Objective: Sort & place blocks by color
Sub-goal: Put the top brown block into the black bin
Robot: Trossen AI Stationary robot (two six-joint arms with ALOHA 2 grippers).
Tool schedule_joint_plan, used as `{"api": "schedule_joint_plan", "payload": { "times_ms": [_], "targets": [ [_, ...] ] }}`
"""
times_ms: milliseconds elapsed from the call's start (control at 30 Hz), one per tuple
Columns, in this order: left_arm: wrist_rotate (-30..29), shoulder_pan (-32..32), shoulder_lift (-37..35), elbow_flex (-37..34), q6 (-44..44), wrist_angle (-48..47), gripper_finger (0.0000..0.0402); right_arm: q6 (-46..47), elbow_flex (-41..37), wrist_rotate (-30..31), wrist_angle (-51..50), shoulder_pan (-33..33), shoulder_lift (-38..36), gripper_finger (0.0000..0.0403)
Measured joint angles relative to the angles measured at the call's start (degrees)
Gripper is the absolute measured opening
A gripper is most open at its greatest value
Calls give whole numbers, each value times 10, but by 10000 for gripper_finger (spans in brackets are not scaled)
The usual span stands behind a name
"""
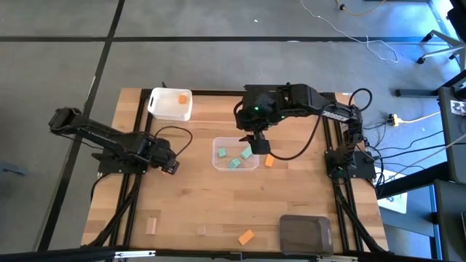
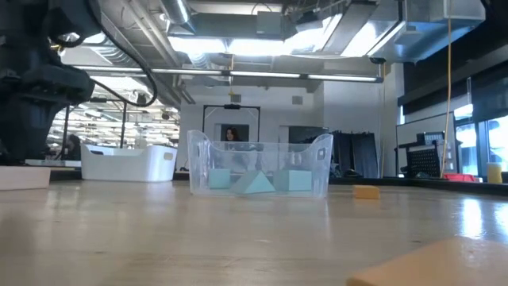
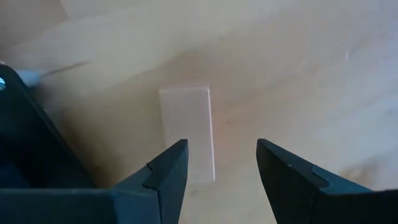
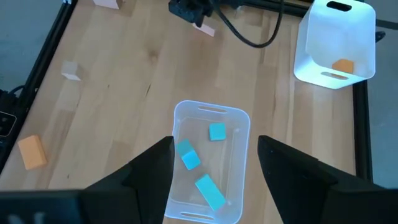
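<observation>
Hidden and truncated features, placed relative to the clear tub [image 1: 235, 154]. In the high view the right tool [image 1: 256, 143] is overhanging the tub's far right corner, covering part of one teal block [image 1: 247, 153]. Left of the tub, the left tool [image 1: 170, 164] is concealing whatever is lying under it. In the left wrist view a pale block [image 3: 186, 134] is running behind a finger [image 3: 166, 177]. In the low view an orange block [image 2: 425, 266] nearer than the tub is being cropped by the frame edge.

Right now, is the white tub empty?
No. The white tub has one orange block inside, seen from the right wrist view.
</observation>
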Motion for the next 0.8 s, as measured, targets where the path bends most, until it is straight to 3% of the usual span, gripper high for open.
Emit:
{"api": "schedule_joint_plan", "payload": {
  "times_ms": [167, 567, 800],
  "targets": [
    [-51, -10, 0, 21, -30, -24, 183, 0, 0, 0, 0, -1, 0, 233],
    [-11, -10, -4, 29, 7, 7, 183, 0, 0, 0, 0, -1, 0, 233],
    [21, -10, 30, 29, -112, -38, 183, 0, 0, 0, 0, -1, 0, 233]
  ]
}}
